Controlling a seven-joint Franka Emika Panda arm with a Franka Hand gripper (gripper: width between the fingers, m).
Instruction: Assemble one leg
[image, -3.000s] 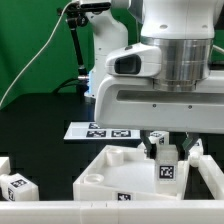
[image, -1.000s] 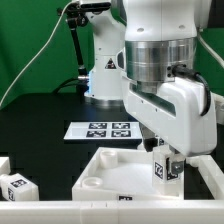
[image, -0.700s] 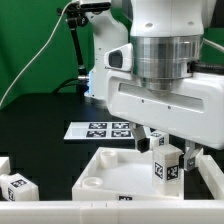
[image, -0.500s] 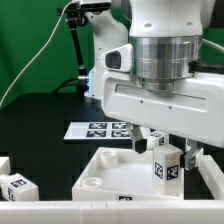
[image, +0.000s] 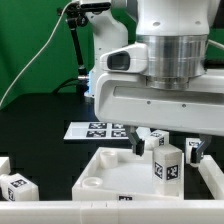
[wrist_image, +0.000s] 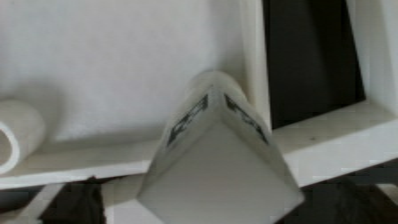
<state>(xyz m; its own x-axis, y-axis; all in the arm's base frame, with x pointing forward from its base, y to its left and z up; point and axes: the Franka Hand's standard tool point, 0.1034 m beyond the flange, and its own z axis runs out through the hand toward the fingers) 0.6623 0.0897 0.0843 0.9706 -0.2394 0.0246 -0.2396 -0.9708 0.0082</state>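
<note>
My end effector (image: 164, 147) is straddling the leg (image: 166, 166) with its fingers (image: 193, 150) spread, apparently clear of it, so I am gripping nothing. The leg is standing upright on the white panel (image: 105, 172) near the desk's (image: 40, 125) front edge, while 1 more leg (image: 17, 187) is lying toward the front corner on the exterior view's left.

— Any room around that leg (image: 166, 166)?
— Little. It stands upright on the white panel (image: 108, 172), with a gripper (image: 166, 147) finger on each side of it.
— And farther out?
— The marker board (image: 100, 130) lies flat behind; another leg sits well apart at the exterior view's left, black table (image: 40, 125) bare between.
</note>
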